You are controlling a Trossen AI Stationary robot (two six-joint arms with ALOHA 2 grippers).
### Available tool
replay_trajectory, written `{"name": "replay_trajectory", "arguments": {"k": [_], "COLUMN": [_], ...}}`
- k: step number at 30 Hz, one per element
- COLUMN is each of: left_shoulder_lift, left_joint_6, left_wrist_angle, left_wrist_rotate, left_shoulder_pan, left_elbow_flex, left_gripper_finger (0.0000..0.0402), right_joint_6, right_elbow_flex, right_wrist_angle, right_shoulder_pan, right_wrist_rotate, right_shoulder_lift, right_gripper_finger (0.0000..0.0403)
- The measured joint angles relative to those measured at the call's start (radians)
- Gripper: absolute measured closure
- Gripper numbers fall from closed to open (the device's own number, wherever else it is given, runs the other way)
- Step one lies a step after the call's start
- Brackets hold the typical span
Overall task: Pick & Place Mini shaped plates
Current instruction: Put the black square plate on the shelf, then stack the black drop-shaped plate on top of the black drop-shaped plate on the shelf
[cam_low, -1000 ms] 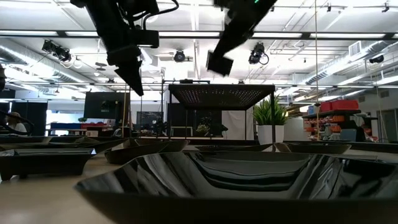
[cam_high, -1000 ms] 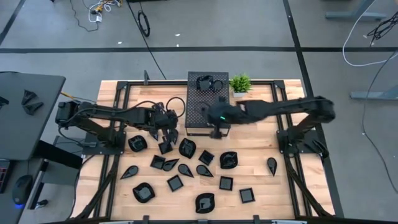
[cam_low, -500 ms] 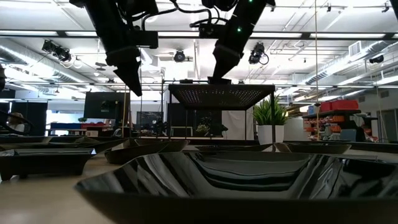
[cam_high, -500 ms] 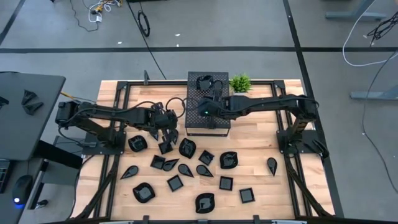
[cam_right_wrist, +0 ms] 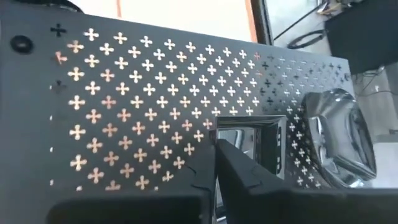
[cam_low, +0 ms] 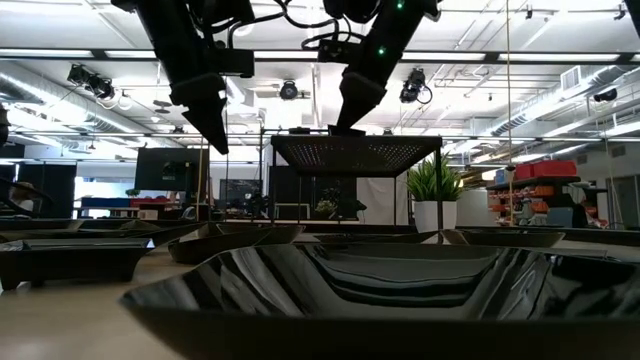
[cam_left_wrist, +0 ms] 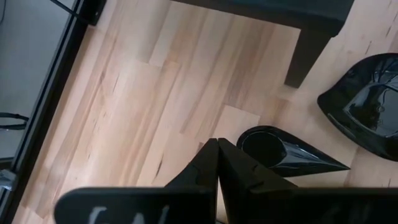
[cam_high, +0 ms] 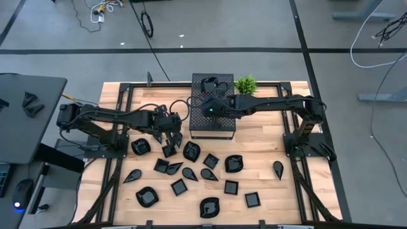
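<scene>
Already a square mini plate [cam_right_wrist: 252,142] lies on the perforated box [cam_high: 213,124], just beyond the right tool [cam_right_wrist: 216,163], whose fingers look barely parted with nothing clearly between them — probably a release, the box top serving as drop spot beside another plate [cam_right_wrist: 339,137]. Most plates [cam_high: 191,172] lie scattered on the tabletop [cam_high: 267,152]. Left tool [cam_left_wrist: 217,163] hovers closed and empty beside a teardrop plate [cam_left_wrist: 280,149], likely waiting.

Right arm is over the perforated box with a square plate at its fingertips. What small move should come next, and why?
Probably open the right gripper a little and lift clear: the square plate seems to lie on the perforated box top beside another plate, fingers nearly together. The left gripper waits, shut, above the table.
</scene>
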State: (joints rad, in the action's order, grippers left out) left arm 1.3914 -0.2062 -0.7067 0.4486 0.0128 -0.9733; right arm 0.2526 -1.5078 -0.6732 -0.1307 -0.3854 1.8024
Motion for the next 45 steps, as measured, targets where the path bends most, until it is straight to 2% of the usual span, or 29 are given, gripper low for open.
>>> {"name": "replay_trajectory", "arguments": {"k": [13, 19, 25, 29, 34, 39, 42, 45], "left_shoulder_lift": [0.0, 0.0, 0.0, 0.0, 0.0, 0.0, 0.0, 0.0], "left_joint_6": [0.002, 0.001, 0.0, 0.0, -0.017, -0.086, -0.115, -0.123], "left_wrist_angle": [0.0, 0.0, 0.0, 0.0, -0.01, -0.03, -0.006, 0.049], "left_wrist_rotate": [0.0, 0.0, 0.0, 0.0, -0.054, -0.122, -0.128, -0.092], "left_shoulder_pan": [0.0, 0.0, 0.0, 0.0, -0.019, -0.091, -0.148, -0.204], "left_elbow_flex": [0.0, 0.0, 0.0, 0.0, 0.0, 0.001, 0.001, 0.001], "left_gripper_finger": [0.0388, 0.0388, 0.0388, 0.0388, 0.0388, 0.0388, 0.0388, 0.0388], "right_joint_6": [-0.002, -0.013, 0.032, 0.028, -0.07, -0.191, -0.278, -0.329], "right_elbow_flex": [0.0, 0.0, 0.001, 0.001, 0.001, 0.001, 0.001, 0.044], "right_wrist_angle": [0.007, 0.007, 0.003, -0.027, -0.182, -0.297, -0.319, -0.3], "right_shoulder_pan": [-0.01, -0.02, -0.012, 0.01, 0.079, 0.205, 0.286, 0.365], "right_wrist_rotate": [0.004, 0.038, 0.038, 0.038, 0.057, 0.072, 0.072, 0.065], "right_shoulder_lift": [0.015, 0.015, -0.004, -0.082, -0.228, -0.362, -0.414, -0.451], "right_gripper_finger": [0.0378, 0.0374, 0.0333, 0.0307, 0.0297, 0.0302, 0.031, 0.0318]}}
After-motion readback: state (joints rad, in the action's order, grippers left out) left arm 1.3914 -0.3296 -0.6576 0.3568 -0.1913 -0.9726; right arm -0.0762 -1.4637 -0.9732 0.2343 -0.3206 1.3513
